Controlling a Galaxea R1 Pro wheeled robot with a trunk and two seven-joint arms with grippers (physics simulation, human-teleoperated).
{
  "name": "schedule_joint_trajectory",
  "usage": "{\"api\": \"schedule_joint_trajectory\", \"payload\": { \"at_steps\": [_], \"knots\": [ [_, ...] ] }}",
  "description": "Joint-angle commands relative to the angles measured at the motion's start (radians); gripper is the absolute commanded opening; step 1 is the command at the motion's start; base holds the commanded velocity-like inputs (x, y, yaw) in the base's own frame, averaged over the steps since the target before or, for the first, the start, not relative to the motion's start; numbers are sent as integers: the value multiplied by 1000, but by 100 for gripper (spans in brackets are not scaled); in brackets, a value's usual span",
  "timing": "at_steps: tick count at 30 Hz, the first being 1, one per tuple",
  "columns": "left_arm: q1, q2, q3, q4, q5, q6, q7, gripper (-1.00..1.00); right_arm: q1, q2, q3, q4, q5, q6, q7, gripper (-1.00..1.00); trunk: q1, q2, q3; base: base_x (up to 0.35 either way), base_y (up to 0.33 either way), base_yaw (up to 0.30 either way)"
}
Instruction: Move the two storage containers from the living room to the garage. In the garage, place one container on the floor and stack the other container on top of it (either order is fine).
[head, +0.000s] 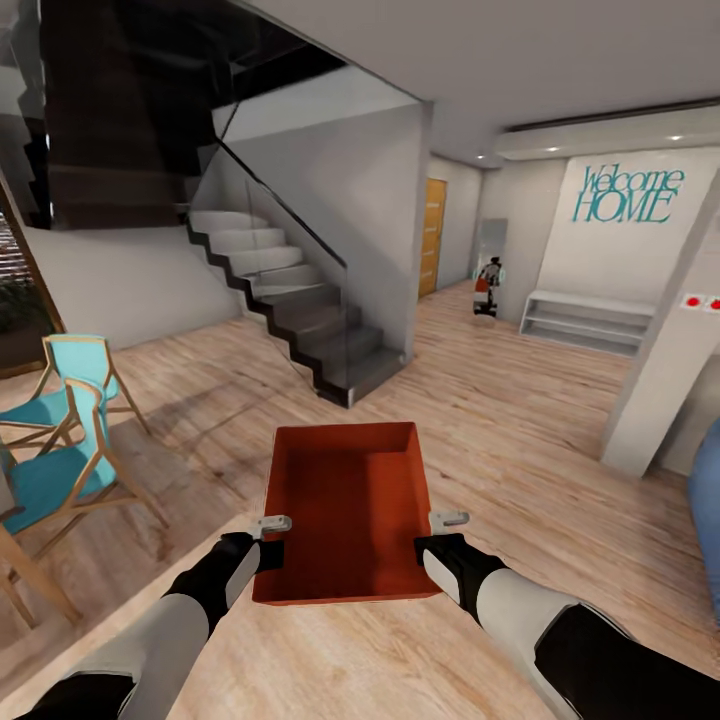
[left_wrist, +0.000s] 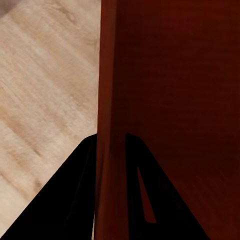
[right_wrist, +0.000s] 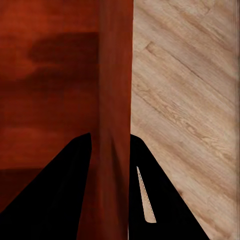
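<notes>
I hold one orange-red open-topped storage container (head: 345, 510) level in front of me, over the light wood-plank floor (head: 500, 400) of the living room. My left gripper (head: 270, 540) is shut on its left wall and my right gripper (head: 436, 535) on its right wall. In the left wrist view the black fingers (left_wrist: 75, 200) of the left gripper (left_wrist: 109, 142) straddle the container's rim (left_wrist: 107, 75). The right wrist view shows the right gripper (right_wrist: 111, 142) clamped the same way on the rim (right_wrist: 115, 75). The container is empty inside. The garage is out of view.
A dark staircase (head: 300, 310) with a glass rail rises ahead left. Turquoise wood-framed chairs (head: 60, 440) stand at the left. A white pillar (head: 665, 370) and a blue sofa edge (head: 705, 500) are at the right. A hallway leads ahead to a wooden door (head: 432, 237) and a white bench (head: 585, 320).
</notes>
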Motion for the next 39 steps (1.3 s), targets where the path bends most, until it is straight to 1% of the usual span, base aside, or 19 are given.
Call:
{"api": "schedule_joint_trajectory", "payload": {
  "at_steps": [1, 39],
  "knots": [
    [0, -1, 5, 0, -15, 9, 13, -100, -1, 10, 3, -4, 28, 7, -5, -100, 1, -2, -2, 322, 0, -275],
    [0, -1, 5, 0, -15, 8, 12, -100, -1, 10, 3, -3, 28, 7, -6, -100, 1, -2, -2, 322, 0, -275]
  ]
}}
